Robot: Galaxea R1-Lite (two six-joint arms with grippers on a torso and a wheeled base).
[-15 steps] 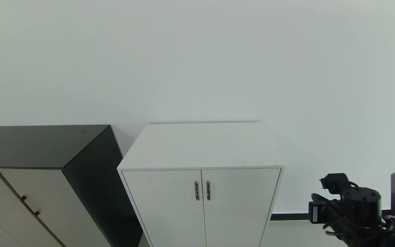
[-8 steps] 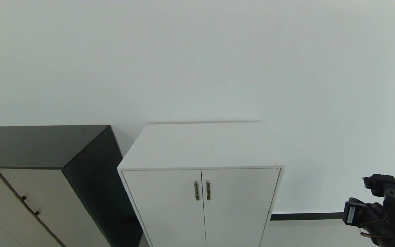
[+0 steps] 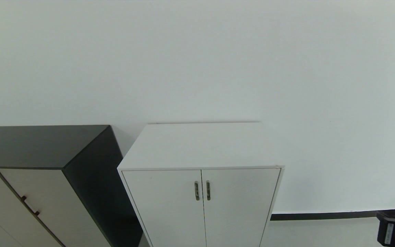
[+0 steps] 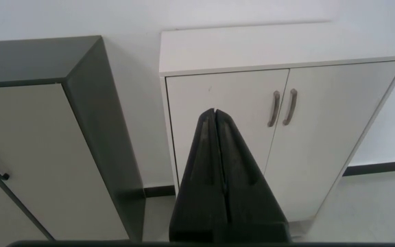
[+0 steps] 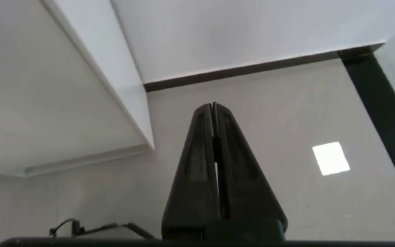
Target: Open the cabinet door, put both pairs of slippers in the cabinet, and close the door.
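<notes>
Cabinet (image 3: 201,147), white and waist-high, stands against a plain pale wall (image 3: 197,61) at the middle of the head view. Its two doors (image 3: 165,206) are both shut and meet at the centre, where a pair of slim upright handles (image 3: 197,190) sit side by side, one on each door. What the cabinet holds is hidden behind the doors.

A dark cabinet (image 3: 91,178) with pale fronts stands just beside it on the left, with a narrow gap between the two. To the right there is open wall, a dark baseboard (image 3: 321,216) and bare pale floor (image 5: 286,116).

The left gripper (image 4: 215,113) hangs in front of the cabinet, apart from it, its jaws pressed together and empty. The right gripper (image 5: 214,108) is low over the floor, jaws closed on nothing, near the lower edge of a white panel (image 5: 60,103), probably the cabinet's side. The right arm (image 3: 394,230) sits at the head view's lower right corner.
</notes>
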